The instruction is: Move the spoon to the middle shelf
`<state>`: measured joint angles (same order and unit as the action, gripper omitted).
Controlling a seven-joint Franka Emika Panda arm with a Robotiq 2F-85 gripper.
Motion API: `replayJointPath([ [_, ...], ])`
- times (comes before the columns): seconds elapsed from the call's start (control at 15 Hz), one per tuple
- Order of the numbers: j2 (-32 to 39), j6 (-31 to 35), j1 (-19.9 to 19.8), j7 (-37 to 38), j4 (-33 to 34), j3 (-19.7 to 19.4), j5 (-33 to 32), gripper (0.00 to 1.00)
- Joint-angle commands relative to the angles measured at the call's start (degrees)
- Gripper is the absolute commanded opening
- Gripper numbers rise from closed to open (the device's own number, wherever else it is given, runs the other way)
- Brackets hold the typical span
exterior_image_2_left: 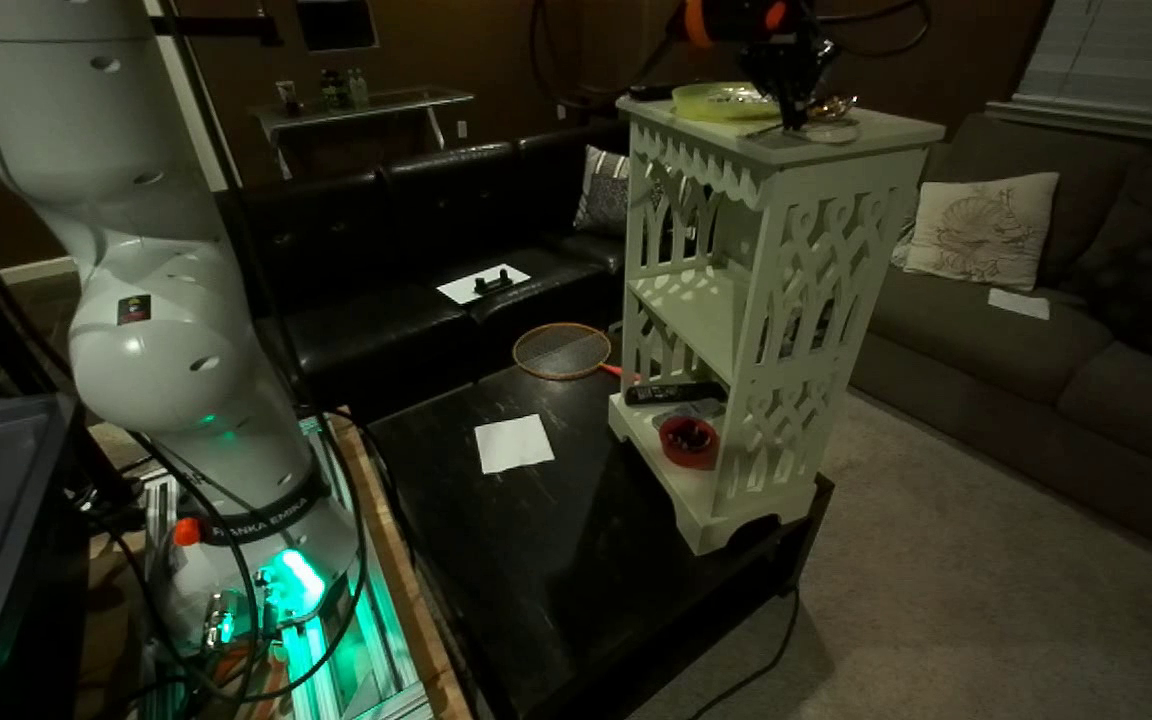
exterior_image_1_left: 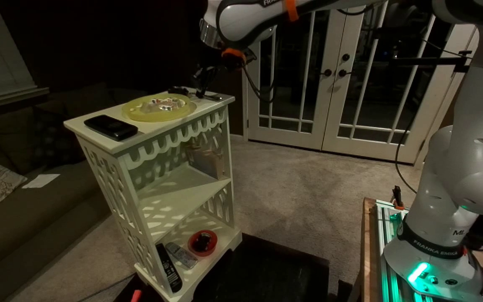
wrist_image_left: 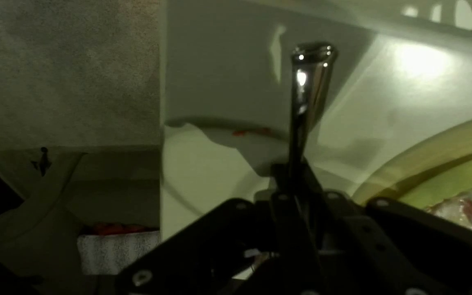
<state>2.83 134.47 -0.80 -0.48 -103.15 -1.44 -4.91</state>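
Gripper point(wrist_image_left: 296, 174) pinched around spoon point(wrist_image_left: 310, 82), over stand top point(exterior_image_2_left: 886, 130), arm base point(exterior_image_1_left: 432, 251) lettered "FRANKA EMIKA"

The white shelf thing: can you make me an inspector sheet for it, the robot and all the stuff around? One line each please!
Surface: top board pale, partly in shadow.
Job's things: spoon in the claw, one end poking out, the other hidden, can't tell if it touches the board; middle shelf has something boxy at one end, no spoon yet.
Clutter: yellow plate of shiny bits and black slab up top; black remote, grey remote and red bowl on bottom shelf.
Claw: shut on the spoon.
Cables: arm cable loops down; floor cable on the carpet.
Surroundings: couch, glass doors, racket.
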Motion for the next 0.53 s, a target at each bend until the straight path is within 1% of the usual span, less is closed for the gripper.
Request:
replayJointPath([
  [0.0,0.93,-0.54,-0.29,-1.17,1.43,0.06,1.48,0.06],
  [0.47,0.94,-2.71,-0.39,-0.84,2.01,0.01,2.47,0.05],
])
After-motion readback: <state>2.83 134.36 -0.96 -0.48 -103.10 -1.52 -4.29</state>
